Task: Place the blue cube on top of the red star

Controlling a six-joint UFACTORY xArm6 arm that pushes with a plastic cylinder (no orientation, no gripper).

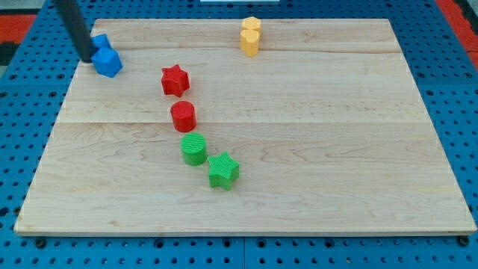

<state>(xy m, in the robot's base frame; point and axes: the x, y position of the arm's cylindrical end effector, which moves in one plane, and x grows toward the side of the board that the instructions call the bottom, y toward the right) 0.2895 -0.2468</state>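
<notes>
Blue cube engaged by my tip near the tabletop's top-left corner.

No claw is fitted, so no open or closed state can be told; my tip (89, 57) is pressed against the left side of the blue cube (106, 57), close to the left edge. The red star (175, 80) lies well apart, toward the right and slightly lower; beyond it a red cylinder (183, 116), green cylinder (194, 149), green star (222, 170) and a yellow block (251, 36) are seen. The pushing step is judged just begun; a rightward, slightly downward push is called for.
</notes>
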